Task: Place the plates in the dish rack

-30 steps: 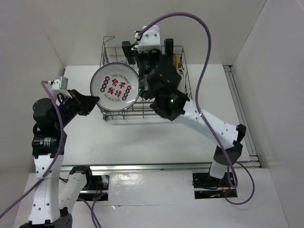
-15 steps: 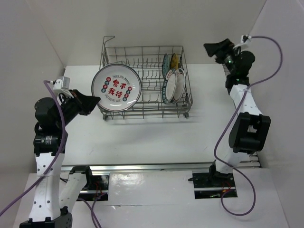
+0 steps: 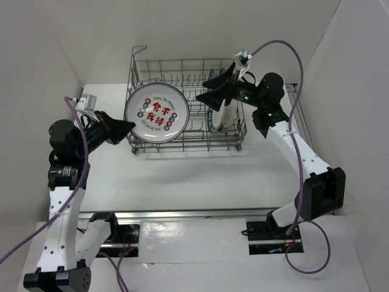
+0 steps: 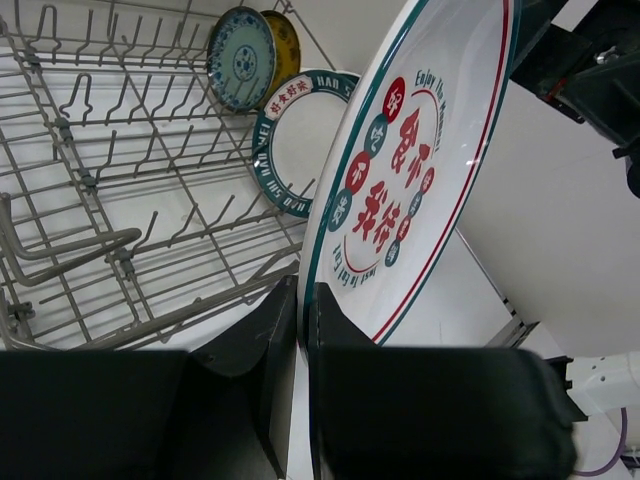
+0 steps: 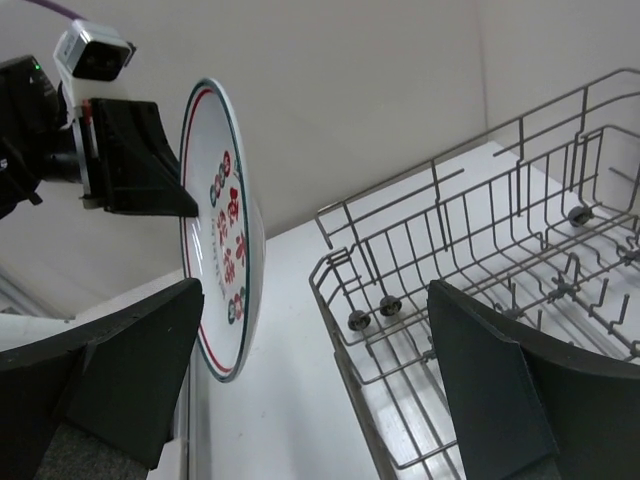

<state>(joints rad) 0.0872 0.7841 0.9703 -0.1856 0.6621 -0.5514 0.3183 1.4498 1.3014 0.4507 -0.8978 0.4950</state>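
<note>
Top view: fixed, high, behind the arm bases. Looks down and forward over the table (image 3: 182,176). Takes in both arms and the whole dish rack (image 3: 182,143).

Left wrist view: low, very close. Sights along the left gripper (image 4: 303,300) up the face of the large plate (image 4: 420,170). Rack floor lies to the left.

Right wrist view: above the rack, facing left through the wide-set right gripper (image 5: 315,295), less close.

Both wrist views share the plate and the rack wires. The top view holds everything either one sees.

Your right gripper (image 3: 205,89) is back from beyond the rack's (image 3: 194,131) right side and now hangs over its right end, facing the plate (image 3: 157,112). Your left gripper (image 3: 126,128) holds that plate slightly further over the rack.
</note>
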